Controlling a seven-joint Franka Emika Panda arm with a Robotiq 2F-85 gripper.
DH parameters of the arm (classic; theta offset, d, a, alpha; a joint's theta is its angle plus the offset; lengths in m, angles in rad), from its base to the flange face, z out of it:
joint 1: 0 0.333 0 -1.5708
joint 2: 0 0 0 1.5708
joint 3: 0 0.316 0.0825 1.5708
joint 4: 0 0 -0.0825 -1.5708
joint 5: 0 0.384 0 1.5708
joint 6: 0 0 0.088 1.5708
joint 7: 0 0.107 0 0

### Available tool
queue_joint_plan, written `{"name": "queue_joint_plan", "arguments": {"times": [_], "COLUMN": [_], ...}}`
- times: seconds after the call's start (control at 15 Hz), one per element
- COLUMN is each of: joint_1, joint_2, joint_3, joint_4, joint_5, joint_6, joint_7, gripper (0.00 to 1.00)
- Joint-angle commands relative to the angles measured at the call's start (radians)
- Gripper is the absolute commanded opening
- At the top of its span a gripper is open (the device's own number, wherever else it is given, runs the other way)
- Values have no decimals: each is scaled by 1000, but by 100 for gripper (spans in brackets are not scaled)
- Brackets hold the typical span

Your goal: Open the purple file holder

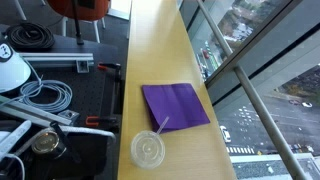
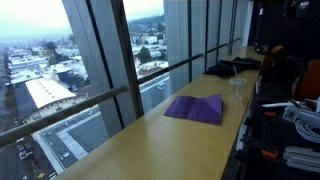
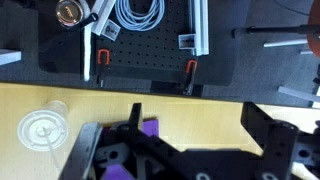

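Note:
The purple file holder [image 1: 175, 103] lies flat and closed on the long yellow counter [image 1: 152, 50] in both exterior views [image 2: 195, 108]. It looks like a folded purple sheet. In the wrist view only two small purple patches show, between the fingers and nearer the left one. My gripper [image 3: 200, 125] is open, with its two dark fingers wide apart above bare counter, and the holder mostly hidden under its body. I cannot see the gripper in the first exterior view, but it shows at the top right of the second.
A round clear plastic cup with a lid and straw [image 1: 148, 150] stands near the holder's corner and shows at the left in the wrist view [image 3: 40, 130]. A black pegboard bench [image 3: 140, 55] with white cables and orange clamps borders the counter. Window glass and a railing [image 1: 235, 70] run along the other side.

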Motion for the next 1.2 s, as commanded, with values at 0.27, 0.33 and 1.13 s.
{"name": "queue_joint_plan", "arguments": {"times": [0.27, 0.33, 1.13], "joint_1": [-15, -8, 54], "joint_2": [20, 30, 539], "joint_3": [24, 28, 85], "joint_4": [6, 6, 181], "joint_5": [17, 22, 132], "joint_6": [12, 25, 506], "joint_7": [-12, -13, -72], "gripper": [100, 100, 100]}}
